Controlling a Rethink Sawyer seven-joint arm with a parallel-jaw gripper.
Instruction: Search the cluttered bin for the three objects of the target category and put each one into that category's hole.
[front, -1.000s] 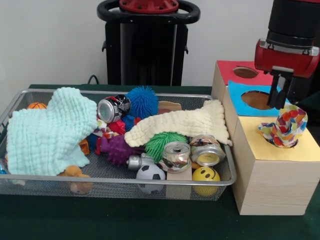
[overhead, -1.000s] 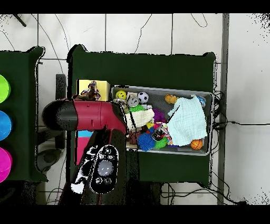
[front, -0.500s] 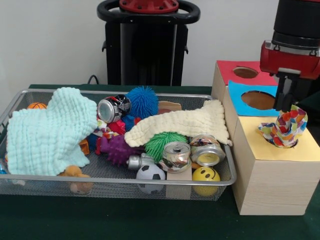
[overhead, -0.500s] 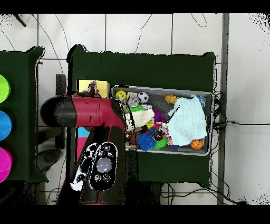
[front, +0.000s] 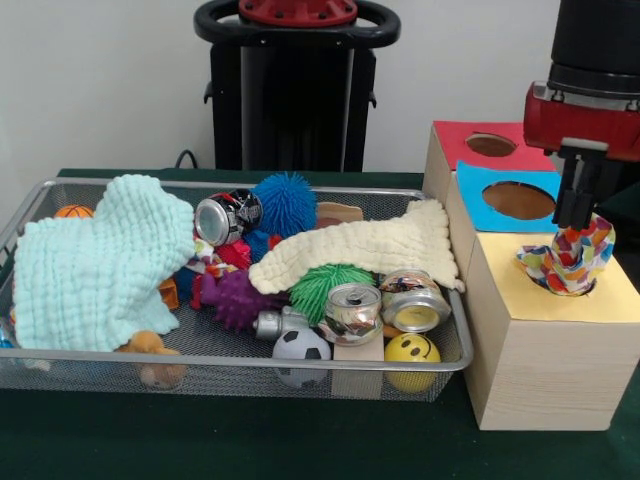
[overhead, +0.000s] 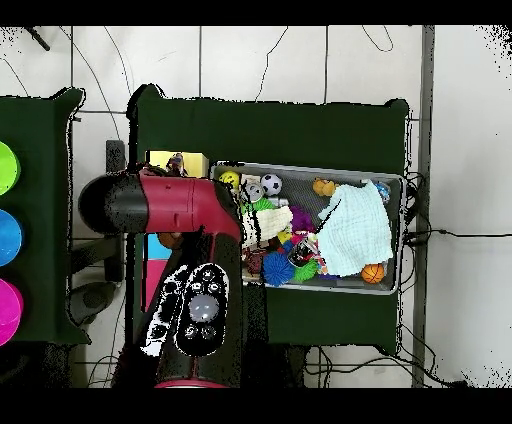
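Observation:
A multicoloured patterned cloth (front: 568, 255) sits bunched in the hole of the yellow-topped wooden box (front: 530, 300), part of it sticking up. My gripper (front: 577, 212) hangs right over the cloth, its tip at the cloth's upper edge. In the wire bin (front: 240, 355), a cream cloth (front: 360, 250) drapes across the toys and a mint cloth (front: 95, 265) covers the left end. In the overhead view my arm (overhead: 190, 270) hides the gripper and most of the box; the mint cloth (overhead: 355, 230) shows in the bin (overhead: 395, 180).
Behind the yellow panel are a blue panel with a hole (front: 520, 200) and a red one (front: 490, 145). The bin also holds crushed cans (front: 350, 310), a soccer ball (front: 302, 350), a smiley ball (front: 412, 350) and spiky balls (front: 285, 203).
My gripper has shifted slightly to the right, still above the multicoloured cloth. The cloth and the bin's contents have not moved.

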